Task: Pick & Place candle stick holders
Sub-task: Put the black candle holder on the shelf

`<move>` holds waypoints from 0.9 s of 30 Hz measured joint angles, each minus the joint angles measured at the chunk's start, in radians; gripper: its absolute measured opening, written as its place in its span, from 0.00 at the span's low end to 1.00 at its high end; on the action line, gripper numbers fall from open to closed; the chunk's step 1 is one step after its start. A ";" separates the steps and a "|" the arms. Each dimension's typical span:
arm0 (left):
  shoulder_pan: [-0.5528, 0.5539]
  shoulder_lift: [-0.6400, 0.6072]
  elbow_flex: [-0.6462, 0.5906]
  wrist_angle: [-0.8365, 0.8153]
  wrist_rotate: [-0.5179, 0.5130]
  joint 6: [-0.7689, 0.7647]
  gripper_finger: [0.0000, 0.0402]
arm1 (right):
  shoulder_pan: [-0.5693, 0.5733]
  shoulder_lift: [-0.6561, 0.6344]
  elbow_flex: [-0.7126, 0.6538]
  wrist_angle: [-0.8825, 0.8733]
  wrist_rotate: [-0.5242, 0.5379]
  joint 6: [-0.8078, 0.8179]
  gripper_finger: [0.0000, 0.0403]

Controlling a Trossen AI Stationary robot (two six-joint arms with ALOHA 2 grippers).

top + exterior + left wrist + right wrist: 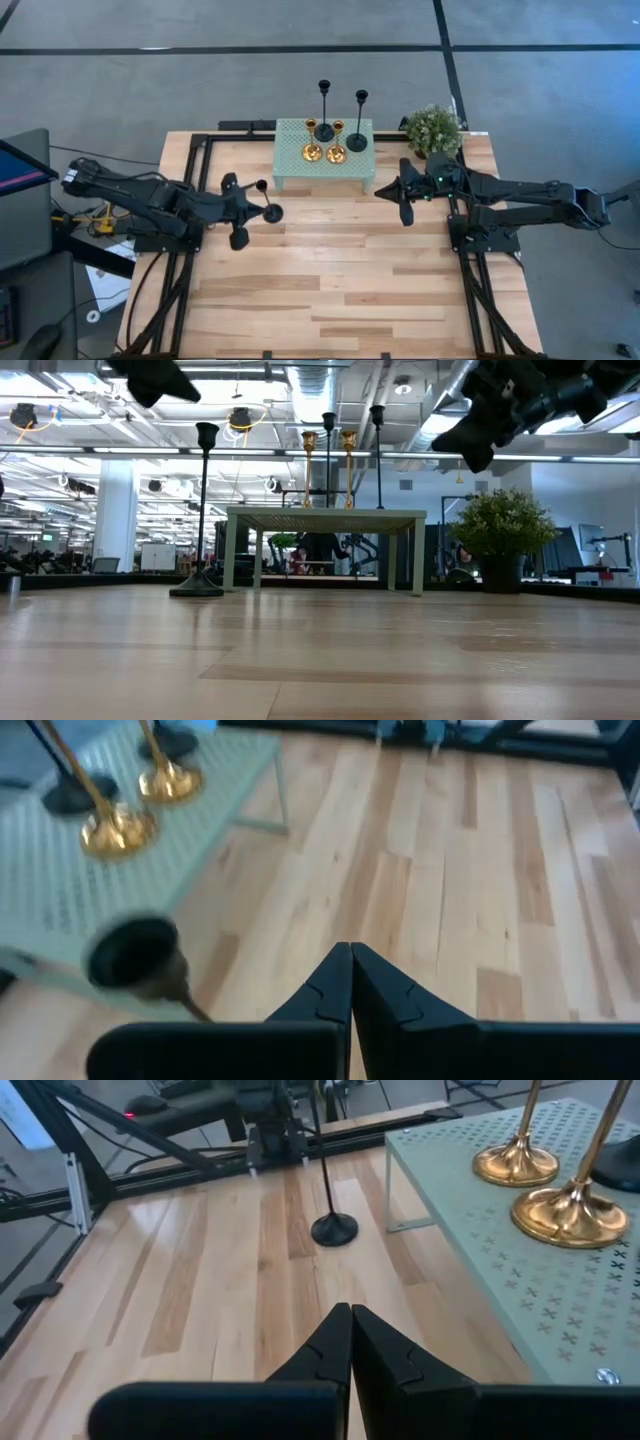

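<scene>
High view: one black holder (272, 211) stands upright on the surface just beside the left claw (238, 212), both claws shut, empty; right claw (405, 200) lies farther off.

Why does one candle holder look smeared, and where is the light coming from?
In the left wrist view, the black candle holder is blurred, probably too close to the camera; the gold holders look sharper. In the low view, bright ceiling lights leave the arms as dark silhouettes.
</scene>
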 joint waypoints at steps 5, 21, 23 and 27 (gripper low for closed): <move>-0.047 -0.005 -0.063 -0.025 0.000 -0.104 0.01 | 0.015 0.000 0.000 0.007 0.016 -0.001 0.00; -0.153 0.000 -0.347 0.082 -0.176 -0.308 0.01 | 0.014 0.000 0.000 0.051 0.023 -0.004 0.00; -0.153 0.000 -0.369 0.112 -0.176 -0.307 0.02 | 0.014 0.000 0.000 0.051 0.023 -0.004 0.00; -0.153 0.006 -0.390 0.122 -0.176 -0.298 0.04 | 0.014 0.000 0.000 0.050 0.023 -0.004 0.00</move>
